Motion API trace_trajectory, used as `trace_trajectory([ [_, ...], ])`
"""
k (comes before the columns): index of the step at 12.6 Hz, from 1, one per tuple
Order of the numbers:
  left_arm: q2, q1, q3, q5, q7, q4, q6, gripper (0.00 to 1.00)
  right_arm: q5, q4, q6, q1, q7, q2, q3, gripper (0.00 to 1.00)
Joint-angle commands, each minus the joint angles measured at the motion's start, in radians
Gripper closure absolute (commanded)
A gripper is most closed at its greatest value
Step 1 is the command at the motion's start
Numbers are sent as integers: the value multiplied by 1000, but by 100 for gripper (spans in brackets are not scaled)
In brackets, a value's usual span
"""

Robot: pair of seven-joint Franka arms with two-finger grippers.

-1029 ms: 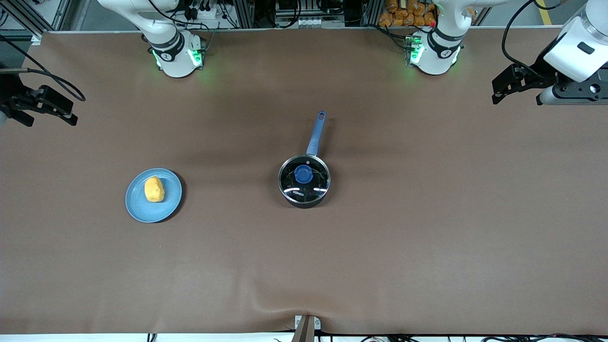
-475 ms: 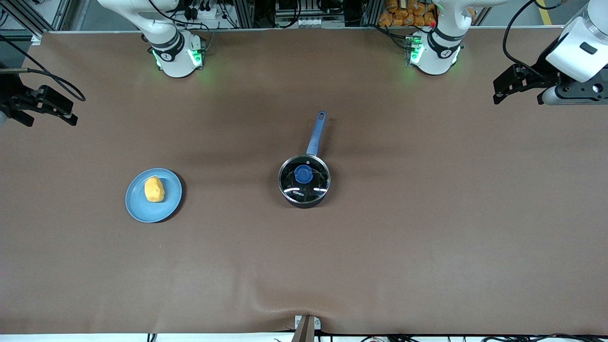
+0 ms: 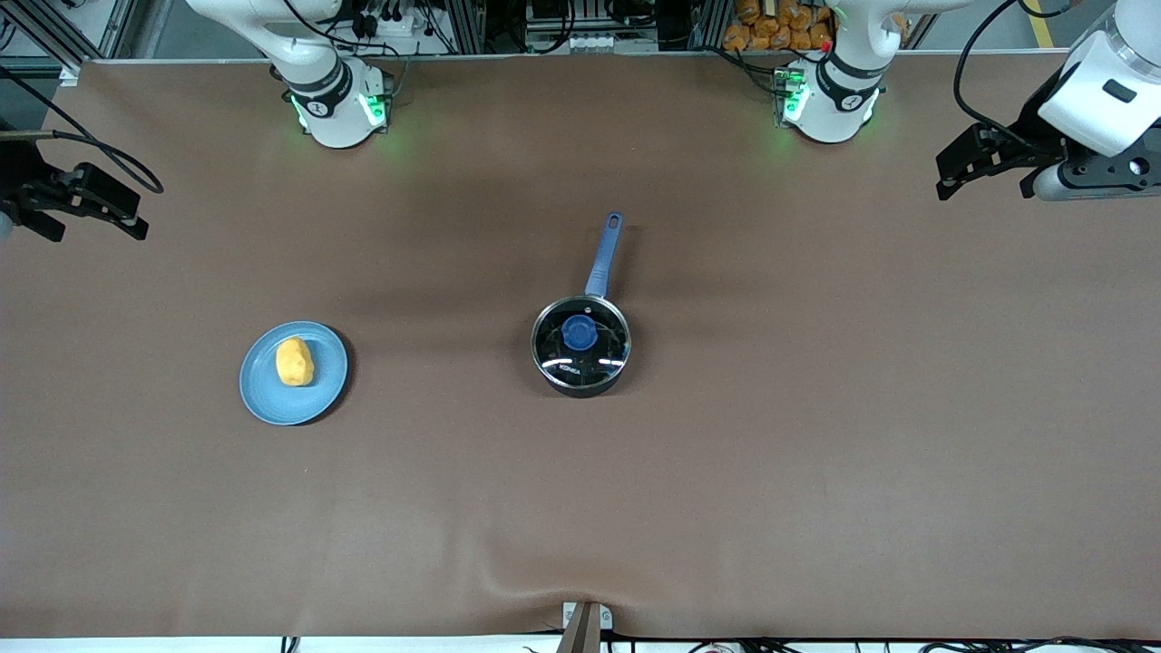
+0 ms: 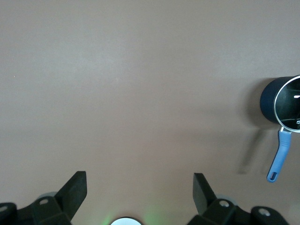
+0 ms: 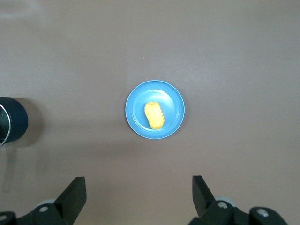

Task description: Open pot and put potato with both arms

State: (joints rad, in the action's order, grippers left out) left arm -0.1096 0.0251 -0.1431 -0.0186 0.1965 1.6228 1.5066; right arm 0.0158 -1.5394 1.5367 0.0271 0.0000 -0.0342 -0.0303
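Glass-lidded round black pot [image 3: 580, 354]; smooth oblong potato [image 3: 294, 362] on flat plate [image 3: 263, 394].

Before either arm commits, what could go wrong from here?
1. The lid is still on the pot; its blue knob is small and round, so the open left pincer, up over the left arm's end of the table, may slip off it.
2. The potato lies loose on the plate; the open right pincer could roll it or push the plate.
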Motion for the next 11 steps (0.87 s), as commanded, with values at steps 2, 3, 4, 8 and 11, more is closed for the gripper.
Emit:
trace_trajectory([
  [2, 47, 4, -36, -14, 47, -43, -20, 0, -14, 10, -7, -9, 14, 5, 1, 0],
  [3, 59, 6, -53, -14, 53, -59, -20, 0, -14, 10, -7, -10, 14, 5, 1, 0],
  [4, 85, 6, -67, -12, 55, -93, -20, 0, -14, 10, -7, -9, 14, 5, 1, 0],
  [8, 169, 16, -125, -14, 110, -168, -20, 0, -14, 10, -7, -6, 5, 8, 1, 0],
  [11, 237, 82, -133, -15, 197, -222, -12, 0, -13, 10, -7, 4, 5, 20, 4, 0],
])
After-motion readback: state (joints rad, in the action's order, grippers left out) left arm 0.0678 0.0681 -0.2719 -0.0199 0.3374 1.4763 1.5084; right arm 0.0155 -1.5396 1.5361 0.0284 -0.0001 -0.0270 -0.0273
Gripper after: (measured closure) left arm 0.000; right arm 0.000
